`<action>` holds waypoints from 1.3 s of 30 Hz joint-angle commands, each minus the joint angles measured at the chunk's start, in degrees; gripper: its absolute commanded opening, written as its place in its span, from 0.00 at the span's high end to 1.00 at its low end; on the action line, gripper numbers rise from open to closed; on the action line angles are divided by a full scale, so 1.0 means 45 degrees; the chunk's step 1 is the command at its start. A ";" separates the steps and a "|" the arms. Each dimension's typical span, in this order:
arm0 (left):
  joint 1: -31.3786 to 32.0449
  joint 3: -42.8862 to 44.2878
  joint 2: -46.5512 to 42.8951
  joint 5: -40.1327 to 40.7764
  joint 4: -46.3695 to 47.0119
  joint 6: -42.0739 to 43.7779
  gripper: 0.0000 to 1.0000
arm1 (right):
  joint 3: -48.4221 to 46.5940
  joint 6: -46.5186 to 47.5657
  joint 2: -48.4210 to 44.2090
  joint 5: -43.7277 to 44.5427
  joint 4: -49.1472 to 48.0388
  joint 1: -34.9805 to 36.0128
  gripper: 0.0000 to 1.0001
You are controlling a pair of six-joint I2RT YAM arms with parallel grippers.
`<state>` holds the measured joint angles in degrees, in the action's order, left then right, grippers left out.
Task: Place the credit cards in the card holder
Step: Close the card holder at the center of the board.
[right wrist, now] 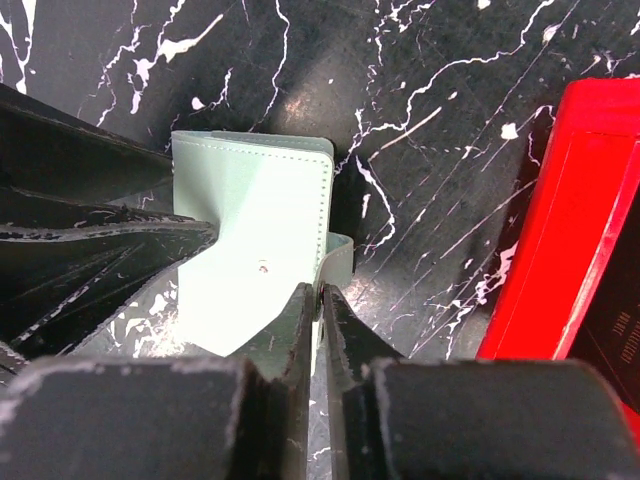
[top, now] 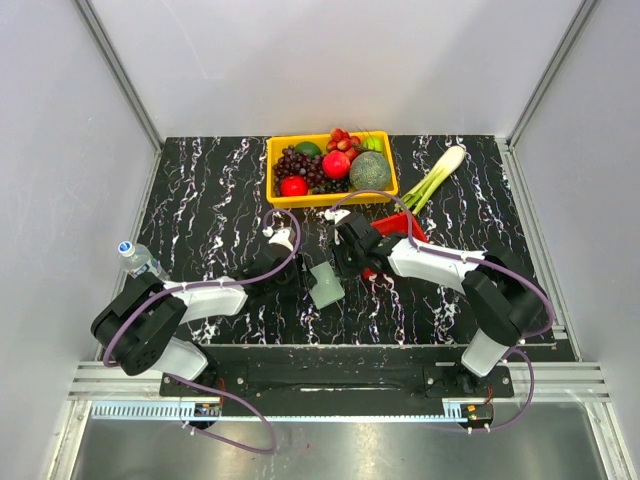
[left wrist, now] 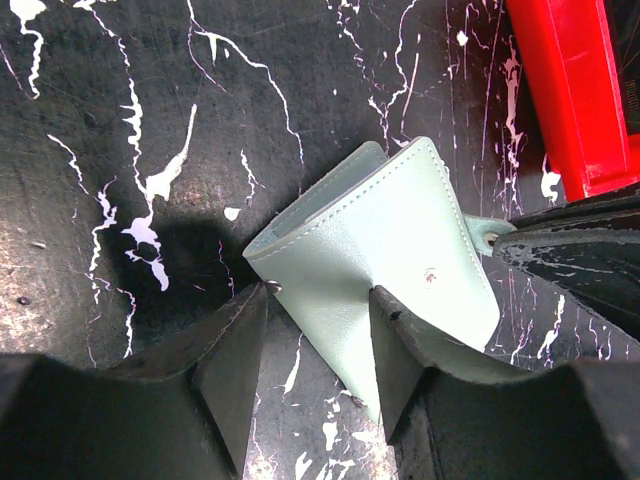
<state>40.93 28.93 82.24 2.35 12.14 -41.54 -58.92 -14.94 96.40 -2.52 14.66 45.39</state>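
At mid-table (top: 215, 200), the card holder (top: 326, 283) lay between both arms, right gripper (right wrist: 321, 300) pinching its strap tab, left gripper (left wrist: 320, 300) straddling a corner, hold unclear.

The card holder (top: 326, 284) is seen as a small pale grey-green pouch of soft, smooth material, with fine stitching run along its edges. It is placed near the middle of the table (top: 200, 210), between the two arms. It is folded over, with its layers shown at one edge, and is tilted so that a dark shadow is cast beside it. A small metal snap (left wrist: 429, 275) is set in its outer face, and a short strap tab (left wrist: 483, 232) is looped out from one side. Its lower part is straddled by the spread fingers of the left gripper (left wrist: 320, 300). The tab is pinched by the right gripper (right wrist: 320, 295).
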 commanded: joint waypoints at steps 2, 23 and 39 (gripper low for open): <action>0.0065 0.0310 0.0065 -0.0366 0.0075 0.0168 0.51 | -0.0091 -0.0488 -0.0446 -0.0805 -0.0619 0.0129 0.92; 0.0397 0.1091 0.0982 0.0063 -0.0803 0.0461 0.65 | -0.0248 -0.1016 -0.0094 -0.1706 -0.0972 0.0070 1.00; 0.0437 0.0993 0.0671 0.0279 -0.0765 0.0344 0.65 | -0.0247 -0.0762 0.0725 -0.1488 0.0200 0.0070 1.00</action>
<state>42.41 32.56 85.67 3.53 9.93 -40.34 -58.92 -18.68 98.63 -8.27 14.70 45.39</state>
